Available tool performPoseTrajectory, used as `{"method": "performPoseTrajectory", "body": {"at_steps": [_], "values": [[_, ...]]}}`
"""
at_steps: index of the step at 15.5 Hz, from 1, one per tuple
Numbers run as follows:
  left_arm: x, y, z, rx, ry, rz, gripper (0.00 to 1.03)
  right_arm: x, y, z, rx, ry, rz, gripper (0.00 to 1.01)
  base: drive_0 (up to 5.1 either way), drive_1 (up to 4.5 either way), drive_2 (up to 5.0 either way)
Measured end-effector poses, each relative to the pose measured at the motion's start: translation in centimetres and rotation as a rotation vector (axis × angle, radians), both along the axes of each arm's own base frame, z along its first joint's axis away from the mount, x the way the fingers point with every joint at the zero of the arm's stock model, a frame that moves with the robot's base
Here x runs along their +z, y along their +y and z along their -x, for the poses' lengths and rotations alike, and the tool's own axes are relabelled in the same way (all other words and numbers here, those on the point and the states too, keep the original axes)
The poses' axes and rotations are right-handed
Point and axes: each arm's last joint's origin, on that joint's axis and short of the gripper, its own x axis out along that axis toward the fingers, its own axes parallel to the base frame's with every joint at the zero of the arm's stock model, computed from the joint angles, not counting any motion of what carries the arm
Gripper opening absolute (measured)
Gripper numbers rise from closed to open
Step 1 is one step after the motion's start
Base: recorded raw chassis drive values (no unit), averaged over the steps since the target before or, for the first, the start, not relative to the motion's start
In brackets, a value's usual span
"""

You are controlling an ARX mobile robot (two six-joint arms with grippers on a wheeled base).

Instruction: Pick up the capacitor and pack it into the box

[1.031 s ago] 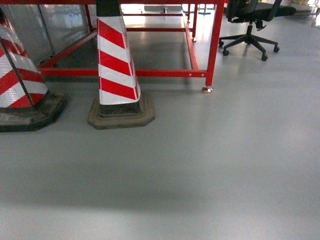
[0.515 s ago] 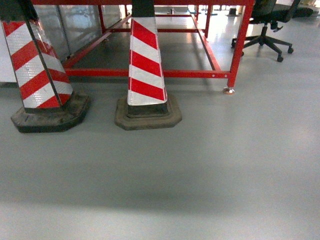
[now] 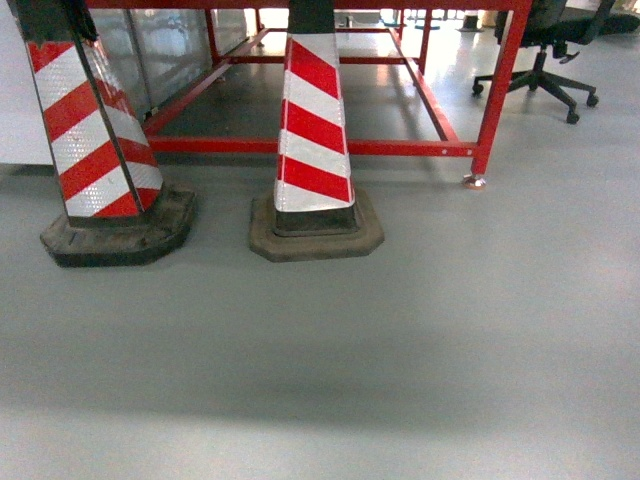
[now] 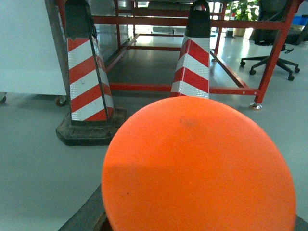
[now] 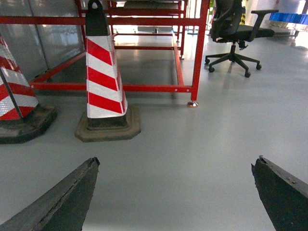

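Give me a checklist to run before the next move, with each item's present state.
1. Capacitor secured: cannot tell; it fills the left wrist view, the grip hidden.
2. Right hand free: ok; open, nothing between its fingers.
3. Box located: not ok; no view shows it.
4. Way straight ahead: not ok; middle cone, left cone and red frame stand there.
5. Floor just in front: ok; bare grey.

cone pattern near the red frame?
Red and white diagonal stripes on the cone, black top, dark base. Clearest in the head view.
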Motion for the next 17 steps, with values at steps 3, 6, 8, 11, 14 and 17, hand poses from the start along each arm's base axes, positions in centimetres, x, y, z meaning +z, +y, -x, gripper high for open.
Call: {"method": "performPoseTrajectory", "body": {"at_steps": [3,6,8,11,14,17], "values": [[0.00,0.00,0.00,0.000,0.000,0.000,0.44,0.00,0.00,0.00,0.000,0.000,0.000,0.98,0.0,0.00,0.0],[0.00,0.00,0.00,0.000,0.000,0.000,0.44,0.00,0.00,0.00,0.000,0.000,0.000,0.98,0.0,0.00,0.0],[0.00,0.00,0.00,0.000,-0.001,0.000,0.44,0.02,0.00,0.00,0.000,-0.002,0.000,0.98,0.0,0.00,0.0],[0.01,0.00,0.00,0.000,-0.001,0.000,0.44,0.00,0.00,0.00,0.000,0.000,0.000,0.98,0.0,0.00,0.0],[-0.01,0.00,0.00,-0.002,0.001,0.000,0.44,0.02,0.00,0.00,0.000,-0.002,0.000,0.98,0.0,0.00,0.0],[0.01,-0.01,0.00,-0.002,-0.001,0.000,0.44,0.03,0.00,0.00,-0.001,-0.003,0.000,0.98,0.0,0.00,0.0]]}}
